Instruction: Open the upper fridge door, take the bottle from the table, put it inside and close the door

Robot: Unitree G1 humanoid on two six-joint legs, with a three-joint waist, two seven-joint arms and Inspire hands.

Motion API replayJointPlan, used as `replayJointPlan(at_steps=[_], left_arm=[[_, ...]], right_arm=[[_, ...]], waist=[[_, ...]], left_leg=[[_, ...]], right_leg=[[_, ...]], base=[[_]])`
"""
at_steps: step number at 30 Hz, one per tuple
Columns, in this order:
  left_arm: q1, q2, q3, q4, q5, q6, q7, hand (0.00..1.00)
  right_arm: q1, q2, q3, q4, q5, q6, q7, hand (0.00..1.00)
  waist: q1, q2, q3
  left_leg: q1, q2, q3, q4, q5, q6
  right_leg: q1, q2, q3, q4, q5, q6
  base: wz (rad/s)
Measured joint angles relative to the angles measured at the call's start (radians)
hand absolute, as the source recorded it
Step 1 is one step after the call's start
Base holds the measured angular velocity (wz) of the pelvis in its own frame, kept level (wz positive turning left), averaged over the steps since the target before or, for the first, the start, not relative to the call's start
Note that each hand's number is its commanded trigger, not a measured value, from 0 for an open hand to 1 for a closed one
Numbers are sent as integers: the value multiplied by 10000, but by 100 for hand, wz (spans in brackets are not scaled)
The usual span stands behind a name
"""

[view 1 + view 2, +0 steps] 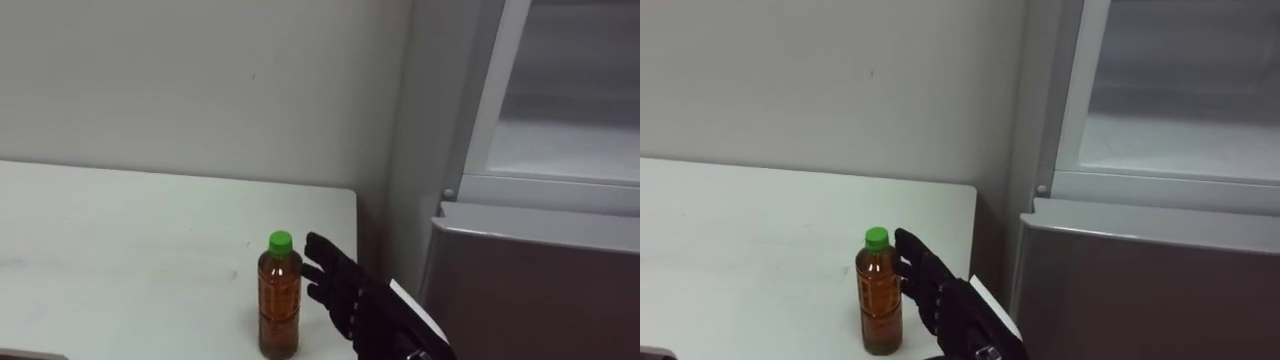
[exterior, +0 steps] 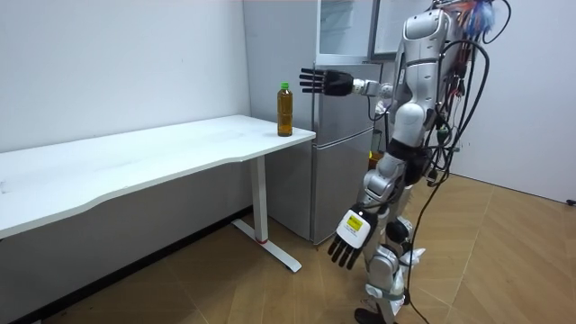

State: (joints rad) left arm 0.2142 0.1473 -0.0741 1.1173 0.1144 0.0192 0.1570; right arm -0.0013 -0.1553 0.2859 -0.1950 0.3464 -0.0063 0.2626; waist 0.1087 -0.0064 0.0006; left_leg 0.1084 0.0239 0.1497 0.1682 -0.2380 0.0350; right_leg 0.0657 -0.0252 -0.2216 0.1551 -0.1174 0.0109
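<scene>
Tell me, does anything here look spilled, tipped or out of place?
Nothing stands out. The bottle stands upright and capped on the white table, with the right hand open beside it; the left hand hangs by the robot's side.

- Plain office-like room or lab.
- Long white desk (image 2: pixel 135 157) on a white frame against a bare pale wall (image 2: pixel 117 63).
- Herringbone wood floor (image 2: pixel 504 261).
- Grey three-door fridge (image 2: pixel 337 180) standing just beside the desk's end.

We see a long white tabletop (image 2: pixel 135 157) w/ a curved front edge, set vs. a plain light wall (image 1: pixel 200 80). White leg (image 2: pixel 262 198) near its end; wood-pattern floor (image 2: pixel 504 261) below.
</scene>
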Motion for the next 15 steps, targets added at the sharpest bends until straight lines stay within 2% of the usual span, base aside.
replayJointPlan(at_steps=[6, 15], left_arm=[[11, 16, 336, -2, 320, 31, -327, 0], [3, 53, 421, 4, 464, 31, -523, 0]], right_arm=[[-424, -102, -194, -314, -21, -3, -5, 0], [-619, -55, -404, -960, 18, -38, -20, 0]], waist=[[77, -99, -45], [122, -171, -27]], left_leg=[[7, -2, -15, -4, 25, 5], [3, -16, -130, -13, 28, 11]], right_leg=[[18, -5, 3, -4, 1, -2], [59, -15, -2, -16, 2, 0]], base=[[1], [4]])
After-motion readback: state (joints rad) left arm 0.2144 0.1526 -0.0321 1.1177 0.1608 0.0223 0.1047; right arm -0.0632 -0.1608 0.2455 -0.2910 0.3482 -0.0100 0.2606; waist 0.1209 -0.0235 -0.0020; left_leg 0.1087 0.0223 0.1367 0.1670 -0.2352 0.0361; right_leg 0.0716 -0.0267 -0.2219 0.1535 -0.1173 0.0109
